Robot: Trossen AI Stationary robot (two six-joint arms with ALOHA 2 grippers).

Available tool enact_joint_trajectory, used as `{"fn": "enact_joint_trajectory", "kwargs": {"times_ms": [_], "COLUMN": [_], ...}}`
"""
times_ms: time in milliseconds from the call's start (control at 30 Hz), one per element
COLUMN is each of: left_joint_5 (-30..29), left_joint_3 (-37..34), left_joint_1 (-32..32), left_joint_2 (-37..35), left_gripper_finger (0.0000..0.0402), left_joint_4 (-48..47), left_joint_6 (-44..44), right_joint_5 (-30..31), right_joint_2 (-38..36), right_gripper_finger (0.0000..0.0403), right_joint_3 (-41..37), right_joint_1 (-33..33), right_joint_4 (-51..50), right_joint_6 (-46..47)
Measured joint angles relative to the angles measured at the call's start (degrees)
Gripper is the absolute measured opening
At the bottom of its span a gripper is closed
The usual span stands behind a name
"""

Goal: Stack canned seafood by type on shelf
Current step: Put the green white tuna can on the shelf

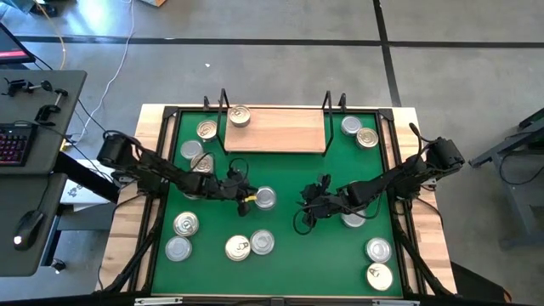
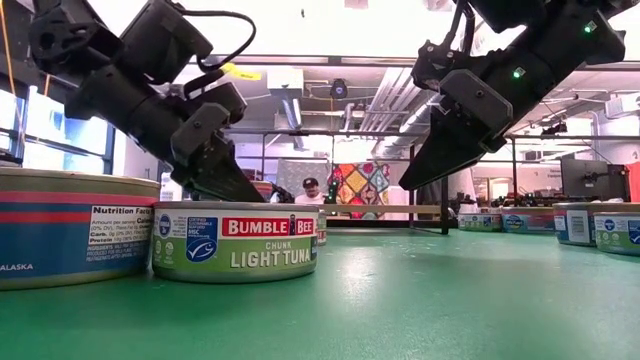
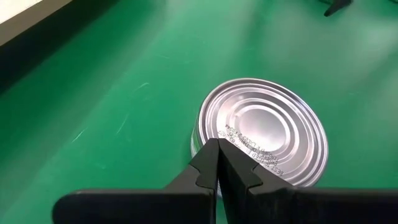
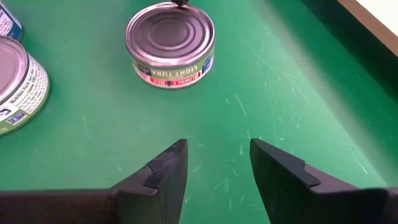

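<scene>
The shelf [image 1: 276,129], a light wood board with black wire uprights, stands at the far middle of the green mat, and one gold-lidded tin [image 1: 239,116] rests on its left end. A silver-topped tuna tin [image 1: 265,198] [image 3: 261,130] [image 4: 170,43] stands on the mat near the centre. My left gripper [image 1: 248,199] [image 3: 217,149] is shut, slanting down from the table's left, with its tips at that tin's left rim. My right gripper [image 1: 308,202] [image 4: 217,162] hangs open above bare mat, right of the same tin, with nothing between its fingers. My left gripper's shut fingertips [image 3: 214,163] stand at the left rim of the silver tin's top [image 3: 231,138], slanting down from the table's left. I cannot tell whether they touch it. The tin stands flat on the mat.
Other tins stand on the mat: far left [image 1: 191,150], far right [image 1: 367,137], near left [image 1: 185,223], near middle [image 1: 262,242], near right [image 1: 378,249], and one under my right arm [image 1: 353,219]. A black frame [image 1: 167,127] edges the mat.
</scene>
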Motion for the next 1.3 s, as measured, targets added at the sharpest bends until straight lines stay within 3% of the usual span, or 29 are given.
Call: {"fn": "enact_joint_trajectory", "kwargs": {"times_ms": [467, 633, 767, 1033, 1300], "left_joint_5": [-2.5, -2.4, -2.4, -2.4, -3.5], "left_joint_3": [-0.6, -0.7, -0.7, -0.7, -0.8], "left_joint_1": [-1.9, -1.9, -1.9, -1.9, -1.7], "left_joint_2": [0.1, 0.1, 0.1, 0.2, 0.2], "left_gripper_finger": [0.0000, 0.0000, 0.0000, 0.0000, 0.0000], "left_joint_4": [0.1, 0.1, 0.1, 0.1, 0.0], "left_joint_6": [-1.0, -0.7, -0.6, -0.7, -0.6], "right_joint_5": [0.0, 0.0, -5.8, -19.6, -27.8], "right_joint_2": [0.1, 4.5, 9.7, 18.3, 27.9], "right_gripper_finger": [0.0169, 0.0173, 0.0203, 0.0299, 0.0317], "right_joint_3": [0.0, 0.0, 0.0, 0.0, 0.7], "right_joint_1": [0.0, -0.5, -3.6, -11.3, -15.6], "right_joint_4": [1.2, 10.6, 21.7, 35.6, 52.8], "right_joint_6": [-1.5, -10.4, -16.3, -23.9, -27.9]}}
